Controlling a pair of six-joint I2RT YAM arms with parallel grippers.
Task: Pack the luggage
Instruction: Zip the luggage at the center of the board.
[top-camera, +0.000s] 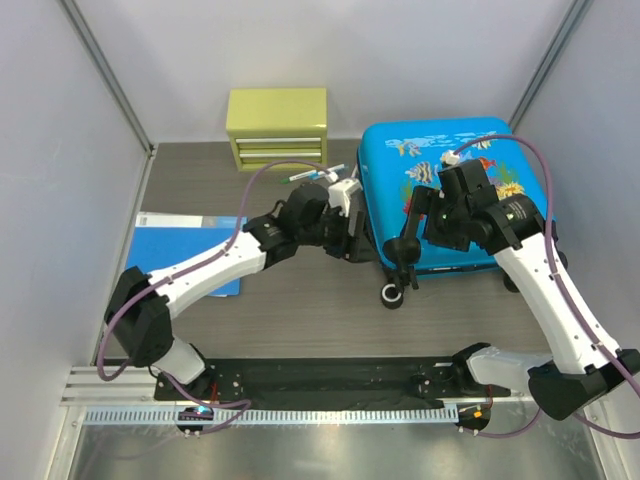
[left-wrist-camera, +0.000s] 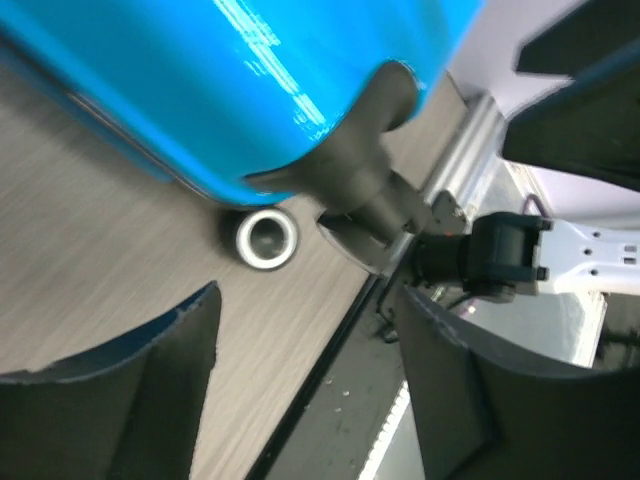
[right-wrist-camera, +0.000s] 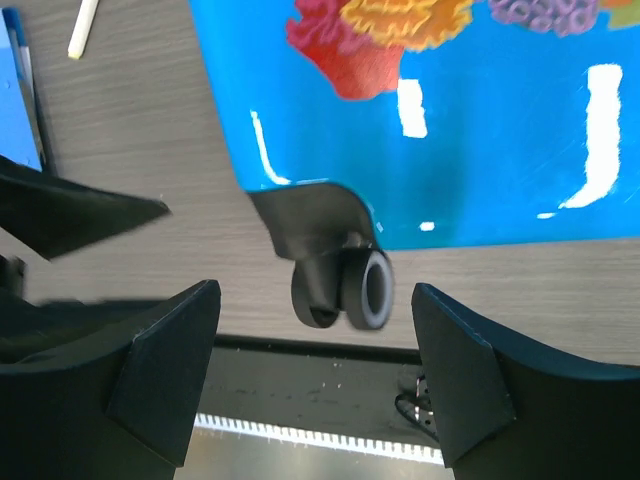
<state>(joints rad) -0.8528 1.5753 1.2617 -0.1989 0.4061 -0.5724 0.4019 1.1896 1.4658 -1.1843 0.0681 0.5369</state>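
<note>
Both empty: left tool (left-wrist-camera: 305, 315) apart, right tool (right-wrist-camera: 315, 300) apart; suitcase (top-camera: 440, 160) wheel (right-wrist-camera: 365, 290) just ahead of right tool.

Bright-blue luggage (top-camera: 388, 185) with fish-and-coral print, black wheel (top-camera: 392, 294), yellow-green drawer box (top-camera: 277, 128), plain blue folder (top-camera: 180, 240)

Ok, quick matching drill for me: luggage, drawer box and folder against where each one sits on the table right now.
Things:
1. luggage
2. drawer box
3. folder

Places on the table:
A. left side, lying flat
B. far edge, near the middle
C. right side, closed, wheels toward the arms

Pairs: 1-C, 2-B, 3-A
</note>
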